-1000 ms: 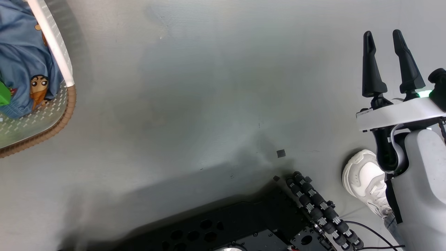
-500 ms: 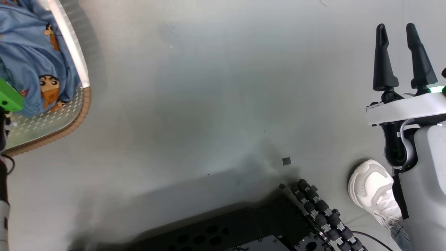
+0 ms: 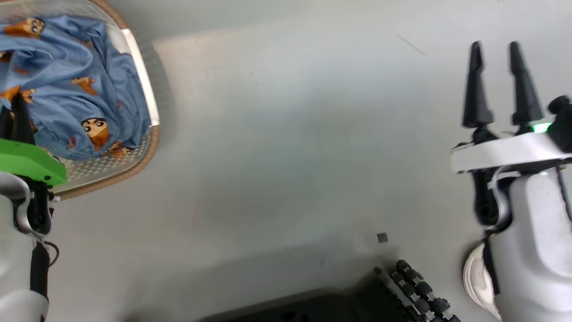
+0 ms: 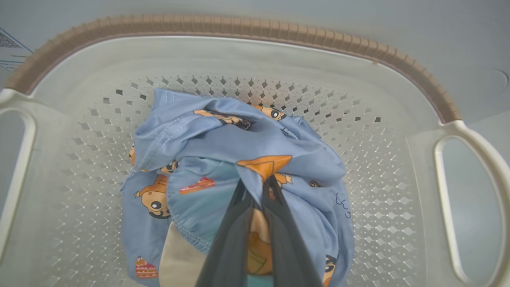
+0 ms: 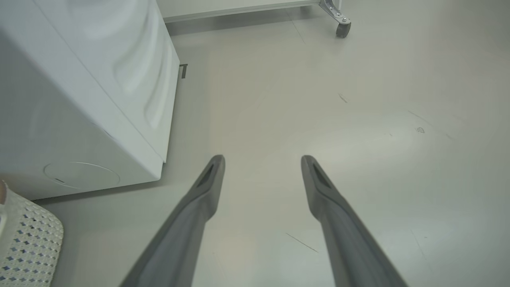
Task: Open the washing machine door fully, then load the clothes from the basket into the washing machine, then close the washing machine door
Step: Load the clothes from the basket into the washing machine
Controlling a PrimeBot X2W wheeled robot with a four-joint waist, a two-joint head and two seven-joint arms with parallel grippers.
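The cream basket [image 4: 239,28] with its brown rim stands on the floor, at the upper left in the head view [image 3: 147,134]. Light blue clothes [image 4: 239,139] printed with a cartoon boy lie bunched inside it [image 3: 67,89]. My left gripper [image 4: 255,183] reaches down into the basket, shut on a fold of the clothes; in the head view its dark fingers [image 3: 18,112] rise from a green wrist part. My right gripper [image 3: 495,47] hangs open over bare floor, far right, holding nothing [image 5: 263,159]. The white washing machine [image 5: 79,99] shows its side panel. The washing machine door is out of view.
A person's white shoe [image 3: 476,277] stands by my right arm. My black base with its rollers [image 3: 415,290] fills the bottom edge. A small dark square [image 3: 382,237] lies on the grey floor. A caster wheel [image 5: 342,28] stands beyond the washer.
The head camera has swung, so more of the basket and clothes shows. My left arm with its green wrist part has come into the head view. The right gripper stays open.
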